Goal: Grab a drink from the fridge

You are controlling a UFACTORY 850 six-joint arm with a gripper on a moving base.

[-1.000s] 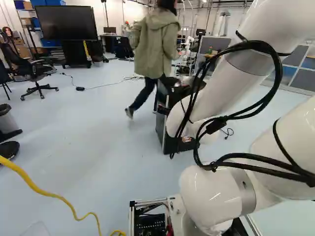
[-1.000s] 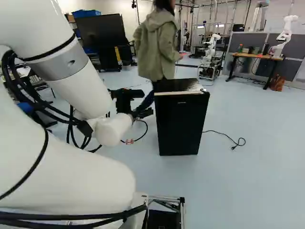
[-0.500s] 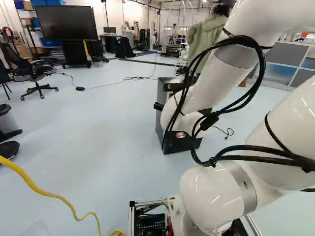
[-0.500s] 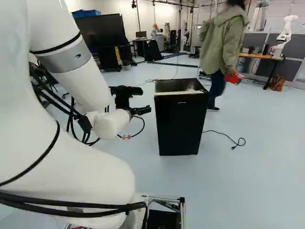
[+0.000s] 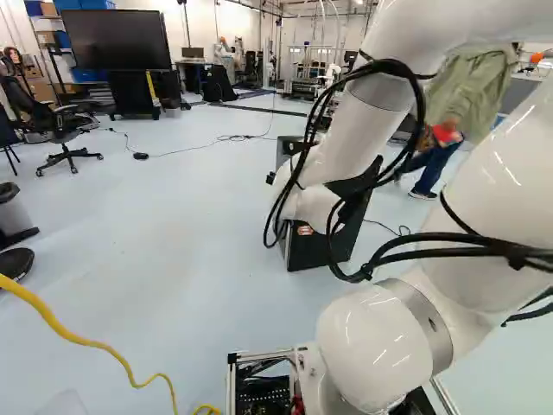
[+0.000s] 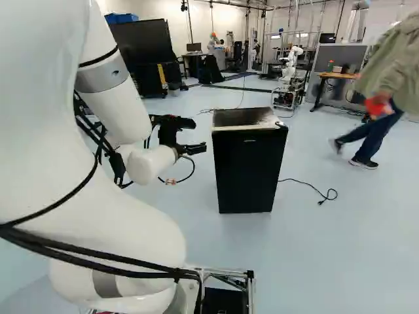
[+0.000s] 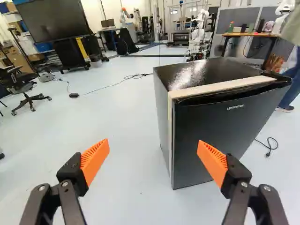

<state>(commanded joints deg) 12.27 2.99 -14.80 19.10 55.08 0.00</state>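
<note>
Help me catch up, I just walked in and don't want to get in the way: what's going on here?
A white robot arm is at work near a small black fridge, apparently to fetch a drink. Its hand is open and empty, short of the fridge and not touching it. The fridge door looks closed, and nothing is being handled.

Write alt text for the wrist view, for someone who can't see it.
A black mini fridge stands on a pale floor ahead of the open end effector, whose orange-padded fingers hold nothing. Farther back are a large dark screen, an office chair and a desk.
</note>
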